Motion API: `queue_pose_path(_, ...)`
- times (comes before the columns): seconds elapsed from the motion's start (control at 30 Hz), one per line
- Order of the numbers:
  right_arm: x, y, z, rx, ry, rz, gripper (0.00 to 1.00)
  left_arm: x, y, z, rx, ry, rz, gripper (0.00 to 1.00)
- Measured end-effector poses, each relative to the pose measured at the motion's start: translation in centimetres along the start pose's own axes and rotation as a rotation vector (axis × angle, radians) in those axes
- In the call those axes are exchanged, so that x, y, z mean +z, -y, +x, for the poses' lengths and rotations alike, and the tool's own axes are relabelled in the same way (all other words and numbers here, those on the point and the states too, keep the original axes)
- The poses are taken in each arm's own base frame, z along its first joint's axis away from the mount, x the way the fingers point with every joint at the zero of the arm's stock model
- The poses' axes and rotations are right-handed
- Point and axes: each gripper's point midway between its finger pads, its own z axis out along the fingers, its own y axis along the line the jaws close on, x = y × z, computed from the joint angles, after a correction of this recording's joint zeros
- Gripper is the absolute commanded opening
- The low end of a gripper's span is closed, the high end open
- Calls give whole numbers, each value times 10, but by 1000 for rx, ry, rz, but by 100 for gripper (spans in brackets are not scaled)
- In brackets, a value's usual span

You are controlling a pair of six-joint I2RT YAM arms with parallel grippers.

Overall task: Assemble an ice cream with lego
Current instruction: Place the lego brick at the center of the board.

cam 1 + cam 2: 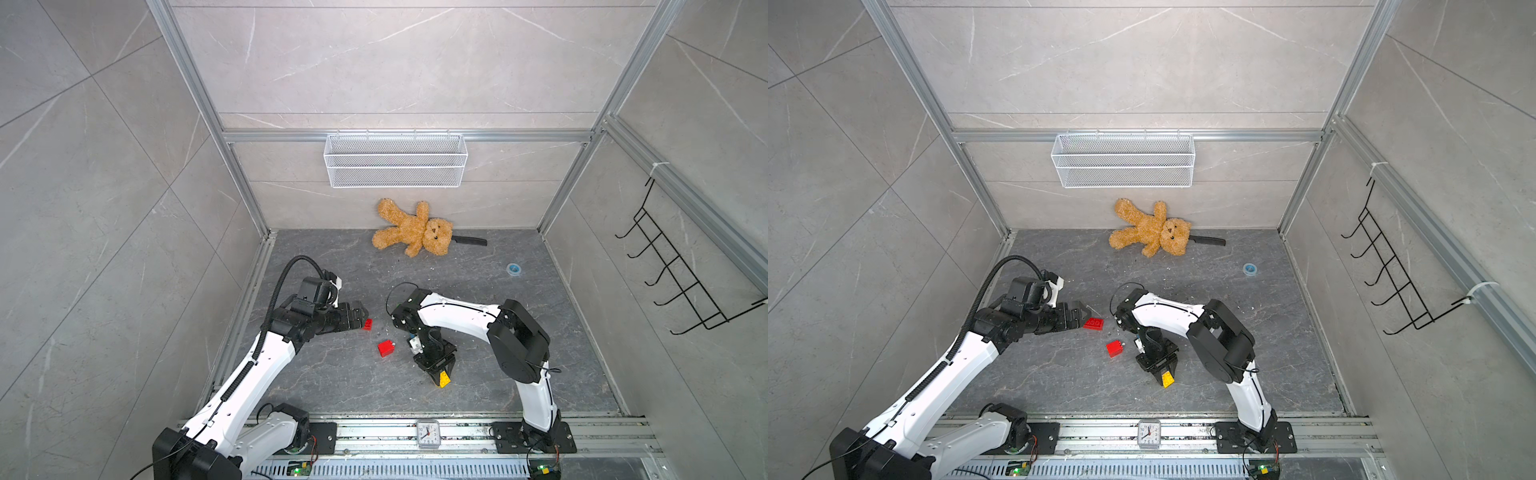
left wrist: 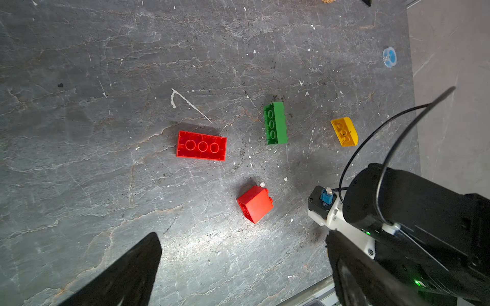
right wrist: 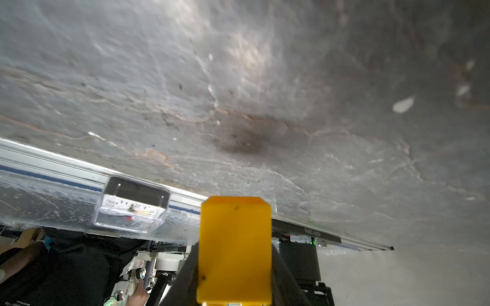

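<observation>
- Slippage is the main hazard: the right gripper (image 1: 441, 372) pinches the square yellow brick (image 3: 234, 249) between its narrowed fingers. It appears to hang just above the slate-grey table (image 1: 332, 374), and smooth glossy plastic could twist in that grip when pressed onto studs.
- Orientation is the next trap. The long red brick (image 2: 201, 145) lies hollow side up (3 round tubes showing). The green brick (image 2: 275, 123) and the round-topped yellow brick (image 2: 344, 131) lie on their sides, and the small red brick (image 2: 255, 204) is tipped over. None offers studs upward, so a straight push would likely skid a piece rather than seat it.
- The left gripper (image 1: 363, 316) stands wide and empty, just beside the long red brick; closing off-centre could flick it away.
- All 5 bricks lie apart, so no ice cream exists yet. In both top views the right arm hides the green brick and the round-topped yellow brick.
- Surfaces: hard, shiny, square-edged bricks on a matt, veined table dotted with pale crumbs, which may let pieces slide.
</observation>
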Motion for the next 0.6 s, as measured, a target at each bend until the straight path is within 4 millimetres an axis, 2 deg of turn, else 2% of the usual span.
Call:
queue_pose_path(0.17, 7, 7, -18, -7, -44, -9, 32, 1, -3, -1, 13, 1, -21, 100)
queue_pose_path(0.27, 8, 12, -22, -10, -64, -10, 33, 1, -4, -2, 18, 4, -28, 99)
queue_pose_path(0.43, 1, 11, -33, -37, -45, -12, 46, 1, -6, -3, 24, 6, -40, 100)
queue_pose_path(0.57, 1, 11, -40, -53, -44, -9, 65, 1, -8, -5, 27, 11, -55, 99)
queue_pose_path(0.6, 0, 12, -42, -57, -45, -7, 67, 1, -8, -6, 28, 12, -56, 99)
